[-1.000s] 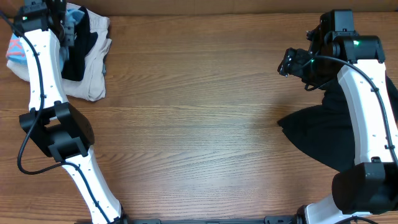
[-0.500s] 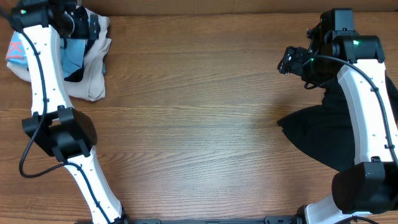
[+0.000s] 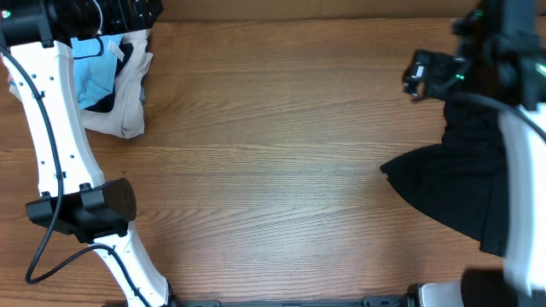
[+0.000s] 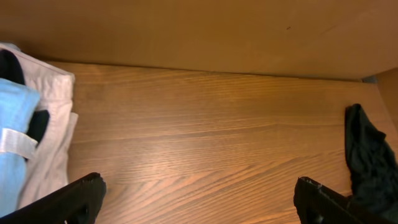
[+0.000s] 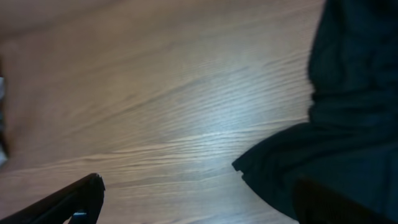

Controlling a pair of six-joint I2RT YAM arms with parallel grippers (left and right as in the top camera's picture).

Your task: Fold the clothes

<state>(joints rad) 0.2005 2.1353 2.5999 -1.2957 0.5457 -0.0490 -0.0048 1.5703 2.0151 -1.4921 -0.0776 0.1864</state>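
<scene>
Overhead: sky-blue T-shirt (image 3: 95, 75) lies on the beige garment (image 3: 128, 98) at 10 o'clock on the table (image 3: 273, 153); black garment (image 3: 461, 183) at 4 o'clock.
Left wrist: left pincer (image 4: 199, 200) spread wide, empty.
Right wrist: right pincer (image 5: 199, 198) spread wide, gripping nothing; black garment at 3 o'clock.

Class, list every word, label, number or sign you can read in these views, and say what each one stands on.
No text can be read in any view.
sky-blue T-shirt: the left wrist view shows a white strip on it, but no letters can be made out.
black garment: plain, no label visible.
beige garment: plain, no label visible.
</scene>
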